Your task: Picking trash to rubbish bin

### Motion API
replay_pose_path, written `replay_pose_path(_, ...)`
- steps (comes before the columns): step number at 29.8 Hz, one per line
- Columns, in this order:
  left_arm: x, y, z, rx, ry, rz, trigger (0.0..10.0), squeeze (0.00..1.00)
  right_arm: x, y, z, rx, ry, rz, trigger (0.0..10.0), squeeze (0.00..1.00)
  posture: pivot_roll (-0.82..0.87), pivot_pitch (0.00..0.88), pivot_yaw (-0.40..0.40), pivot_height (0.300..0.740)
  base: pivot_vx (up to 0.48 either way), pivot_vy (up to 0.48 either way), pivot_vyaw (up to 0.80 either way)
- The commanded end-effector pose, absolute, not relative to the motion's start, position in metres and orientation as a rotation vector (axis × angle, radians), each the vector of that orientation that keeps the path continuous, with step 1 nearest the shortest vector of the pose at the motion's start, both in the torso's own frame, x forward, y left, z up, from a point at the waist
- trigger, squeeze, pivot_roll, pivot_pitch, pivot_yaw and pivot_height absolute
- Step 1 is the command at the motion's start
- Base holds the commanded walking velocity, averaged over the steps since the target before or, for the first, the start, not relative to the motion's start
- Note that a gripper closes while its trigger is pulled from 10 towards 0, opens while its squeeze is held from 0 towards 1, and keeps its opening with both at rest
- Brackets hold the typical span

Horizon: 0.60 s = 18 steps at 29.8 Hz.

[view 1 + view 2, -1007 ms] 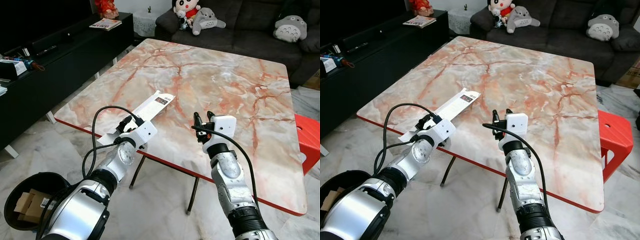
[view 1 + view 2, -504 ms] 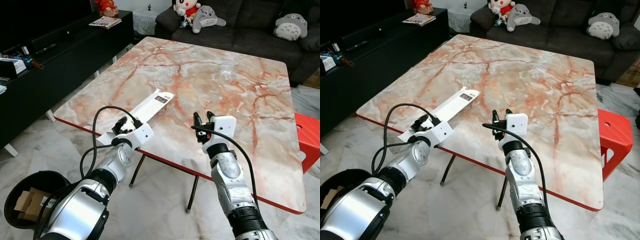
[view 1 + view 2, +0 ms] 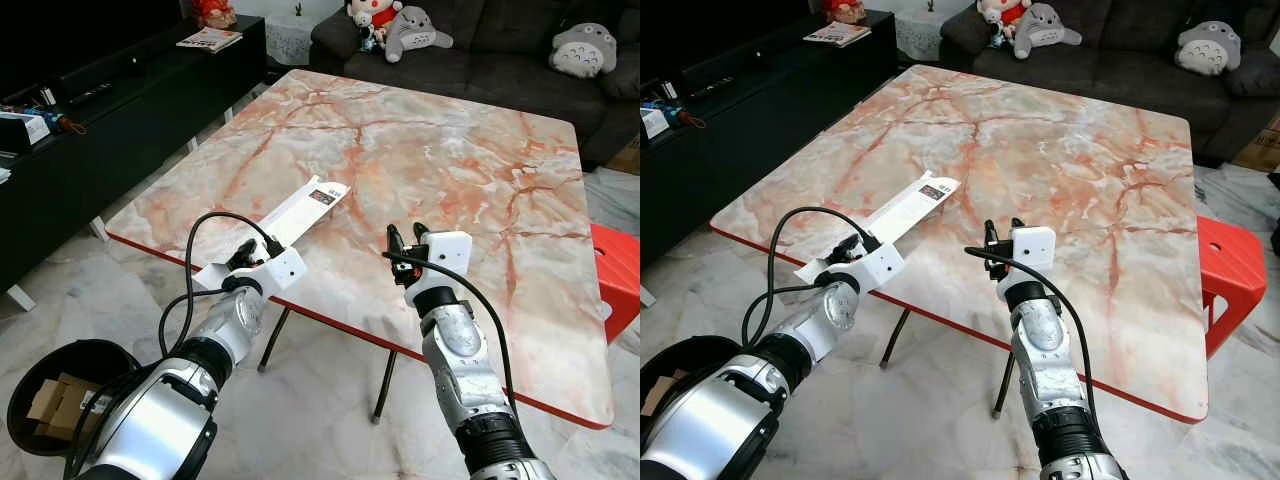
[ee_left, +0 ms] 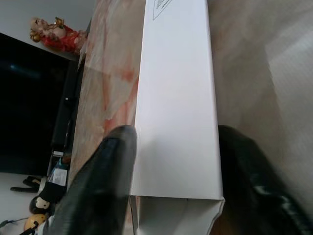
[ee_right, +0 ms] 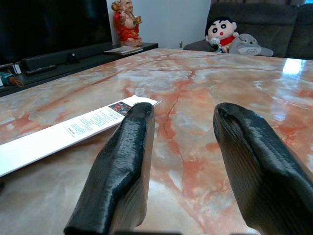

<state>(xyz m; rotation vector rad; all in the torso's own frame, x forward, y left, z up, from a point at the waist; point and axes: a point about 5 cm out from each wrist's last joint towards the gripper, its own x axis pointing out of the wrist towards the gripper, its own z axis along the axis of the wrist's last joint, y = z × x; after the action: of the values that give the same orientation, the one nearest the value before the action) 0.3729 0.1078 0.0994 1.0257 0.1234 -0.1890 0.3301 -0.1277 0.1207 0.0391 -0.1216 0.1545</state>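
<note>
The left pincer (image 3: 243,262) straddles the near end of a long white carton (image 3: 290,215) lying at the marble tabletop (image 3: 450,150) edge, fingers spread, not yet pinching. Squeezing squarely across its width should prevent twisting. The right pincer (image 3: 405,240) hovers spread nearby. Compared with 1 second ago, the left pincer has barely moved.

1. The white carton's (image 3: 283,219) near end is hidden behind the left gripper (image 3: 243,257).
2. The carton's print is too small to read.
3. The rubbish bin (image 3: 40,390) is cut off by the picture's edge.
</note>
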Motion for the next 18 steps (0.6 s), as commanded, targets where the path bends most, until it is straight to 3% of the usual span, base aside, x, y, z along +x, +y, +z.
replay_pose_path(1,0.3746,0.1069,0.1026,1.042,0.112,-0.186,0.0,0.0,0.3301,-0.1279,0.122,0.044,-0.122,0.158,10.0,0.0,0.07,0.061,-0.046,0.74,0.0,0.0,0.0)
replay_pose_path(18,0.3742,0.1059,0.1023,1.049,0.102,-0.19,0.0,0.0,0.33,-0.1277,0.1216,0.045,-0.121,0.16,10.0,0.0,0.07,0.06,-0.048,0.74,0.0,0.0,0.0)
